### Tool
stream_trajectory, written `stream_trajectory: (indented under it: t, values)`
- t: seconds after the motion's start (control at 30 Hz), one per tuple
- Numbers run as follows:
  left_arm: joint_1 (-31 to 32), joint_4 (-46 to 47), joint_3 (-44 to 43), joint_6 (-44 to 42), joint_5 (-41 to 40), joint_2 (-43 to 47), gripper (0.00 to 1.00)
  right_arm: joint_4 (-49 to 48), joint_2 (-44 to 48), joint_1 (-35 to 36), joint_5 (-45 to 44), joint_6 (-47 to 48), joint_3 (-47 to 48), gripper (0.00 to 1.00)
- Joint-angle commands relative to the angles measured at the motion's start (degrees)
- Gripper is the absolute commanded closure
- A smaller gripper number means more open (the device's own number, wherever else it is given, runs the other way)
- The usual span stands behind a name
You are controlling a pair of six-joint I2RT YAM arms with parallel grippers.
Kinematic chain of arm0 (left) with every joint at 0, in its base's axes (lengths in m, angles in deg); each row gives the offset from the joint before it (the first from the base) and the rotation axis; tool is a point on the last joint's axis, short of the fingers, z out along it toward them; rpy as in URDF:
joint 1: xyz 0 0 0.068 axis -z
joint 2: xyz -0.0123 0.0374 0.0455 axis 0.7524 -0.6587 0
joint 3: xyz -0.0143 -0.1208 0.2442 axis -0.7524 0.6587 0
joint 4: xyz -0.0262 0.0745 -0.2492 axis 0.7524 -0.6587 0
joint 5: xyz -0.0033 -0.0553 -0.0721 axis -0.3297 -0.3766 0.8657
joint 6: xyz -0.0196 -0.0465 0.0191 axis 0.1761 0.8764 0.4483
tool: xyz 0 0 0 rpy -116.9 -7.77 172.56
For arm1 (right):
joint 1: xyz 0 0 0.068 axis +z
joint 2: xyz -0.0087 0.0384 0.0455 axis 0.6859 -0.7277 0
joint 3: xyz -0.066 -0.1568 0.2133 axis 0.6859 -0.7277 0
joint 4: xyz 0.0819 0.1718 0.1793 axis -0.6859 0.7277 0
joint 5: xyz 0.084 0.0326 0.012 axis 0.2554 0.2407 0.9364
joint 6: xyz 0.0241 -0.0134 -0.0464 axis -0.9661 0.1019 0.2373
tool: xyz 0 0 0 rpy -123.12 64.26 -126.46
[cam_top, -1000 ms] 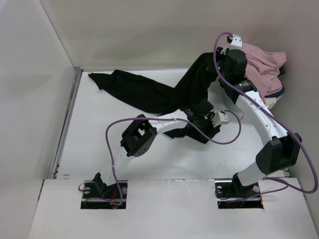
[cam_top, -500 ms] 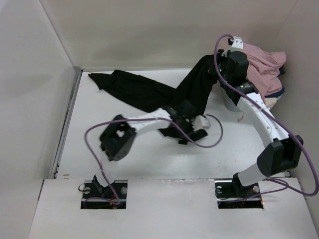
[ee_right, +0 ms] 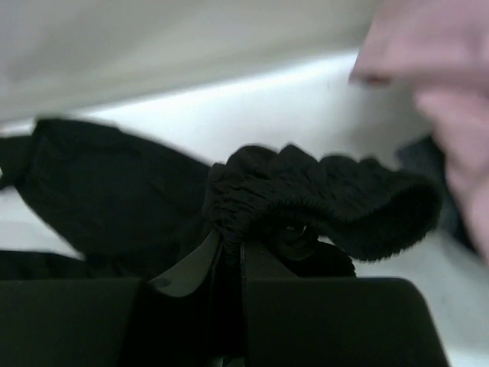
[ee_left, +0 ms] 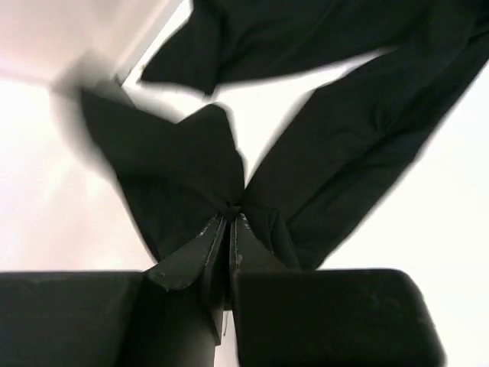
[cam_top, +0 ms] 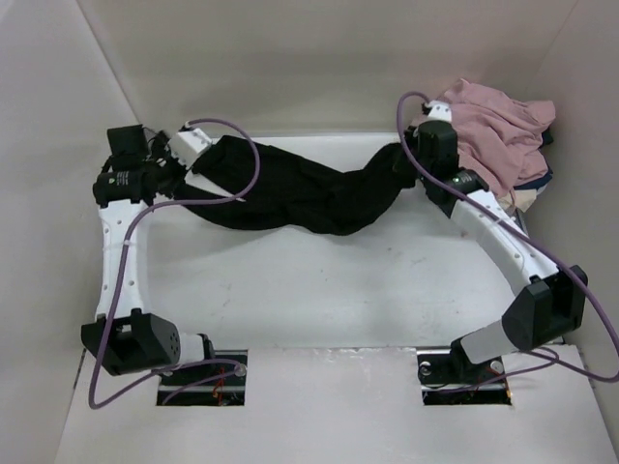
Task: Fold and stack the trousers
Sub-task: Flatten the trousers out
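Black, soft and matte, the long wide-legged pair of trousers [cam_top: 300,193] stretches as a sagging band across the far part of the white tabletop [cam_top: 338,290], strung between the two arms. At the far left corner, the left claw [cam_top: 196,166] is pinched tight on one end of the cloth. In the left wrist view its two dark fingers [ee_left: 200,248] meet at the left claw [ee_left: 229,218] with a fold of the trousers [ee_left: 176,168] caught between them, while more of the black cloth lies spread over the white surface beyond. At the far right, the right claw [cam_top: 404,164] is clamped on the other end. The right wrist view shows the right claw [ee_right: 233,241] with its jaws nearly together on the gathered, ruched waistband of the trousers [ee_right: 328,191], which bunches up and curls over to the right. The middle of the garment droops lowest, towards the tabletop; whether it touches there cannot be told. Just behind and to the right of the right claw, a crumpled dusty-pink garment [cam_top: 493,130] is heaped in the far right corner, lying on top of a navy and cream cloth [cam_top: 535,190] that peeks out beneath its near edge. A purple cable [cam_top: 126,261] loops along each arm.
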Motion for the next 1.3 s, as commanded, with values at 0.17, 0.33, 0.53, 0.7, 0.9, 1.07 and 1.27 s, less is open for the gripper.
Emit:
stream_trajectory:
  t: [0.17, 0.33, 0.53, 0.7, 0.9, 1.07, 1.27]
  values:
    - [-9.15, 5.06, 13.60, -5.87, 3.44, 8.26, 0.98, 9.90, 4.31, 5.32, -0.76, -7.04, -5.40, 0.88]
    - [-17.94, 12.27, 18.44, -3.86, 3.44, 7.73, 0.98, 14.02, -6.66, 2.17, 5.66, -2.82, 6.46, 0.42]
    - [-21.03, 13.42, 20.02, -1.39, 3.62, 7.38, 0.97, 17.02, 10.93, 1.62, 2.26, -8.95, -9.55, 0.39]
    - [-22.87, 15.18, 22.22, -0.60, 3.79, 7.64, 0.96, 15.89, 18.81, 4.61, 1.71, -17.75, -26.02, 0.52]
    - [-22.70, 15.62, 22.31, 1.34, 3.53, 7.29, 0.96, -6.08, 11.18, 2.86, 2.68, -20.04, -30.44, 0.47]
    - [-22.70, 15.62, 22.75, 1.60, 3.44, 7.73, 0.95, -11.79, 1.07, 1.01, 3.81, -23.56, -28.59, 0.40]
    - [-22.70, 15.62, 23.63, 1.78, 3.18, 9.40, 0.95, -12.00, -5.54, -1.45, 4.79, -25.67, -26.31, 0.38]
